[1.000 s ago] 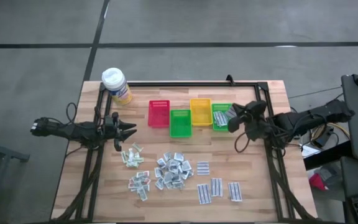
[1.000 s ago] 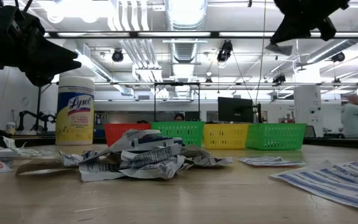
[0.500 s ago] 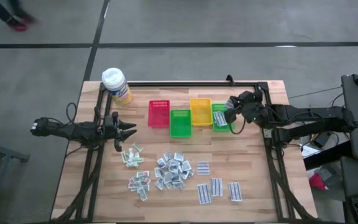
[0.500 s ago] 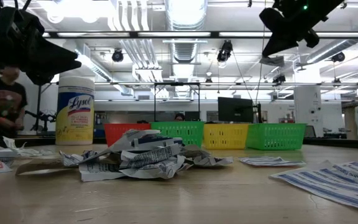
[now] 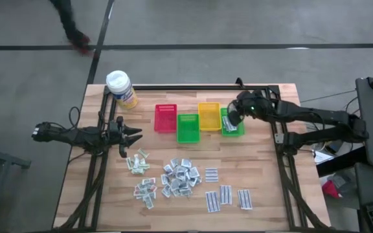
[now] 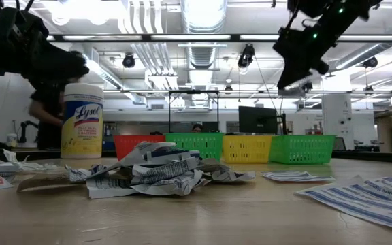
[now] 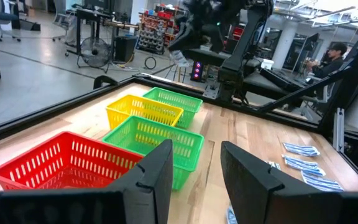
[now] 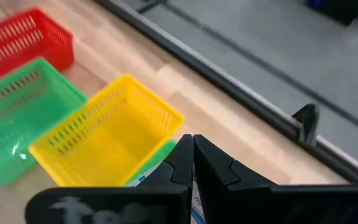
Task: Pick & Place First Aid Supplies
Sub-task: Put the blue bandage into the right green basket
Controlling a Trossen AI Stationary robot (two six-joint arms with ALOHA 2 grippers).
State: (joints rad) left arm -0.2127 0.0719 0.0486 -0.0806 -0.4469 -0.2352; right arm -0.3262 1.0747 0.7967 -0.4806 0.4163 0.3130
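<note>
The first aid supplies lie loose on the table's near half: silvery wrappers, blue-striped strips and pale sachets. At the far right, my right gripper hangs over the right green bin, shut on a white, blue-striped packet. The bin holds more striped packets. My left gripper waits open at the table's left side, pointing level toward the bins, nothing between its fingers. My right gripper pinches a white, blue-striped packet between its two shut fingers, which slant down from the table's right side. Only a sliver of it shows past the fingers in the wrist view. The packet sticks out under the fingertips, high clear of the bins.
A row of small bins stands at the far middle: red, green, yellow. A yellow wipes canister with a white cap stands at the far left corner. A black frame rail runs along the far edge. A person walks beyond the table.
My right gripper, staying shut on the packet, has moved slightly left from the right green bin's right side and sunk a little. It has turned as it went and now stands over the right green bin. The packet has stayed clear of everything.
</note>
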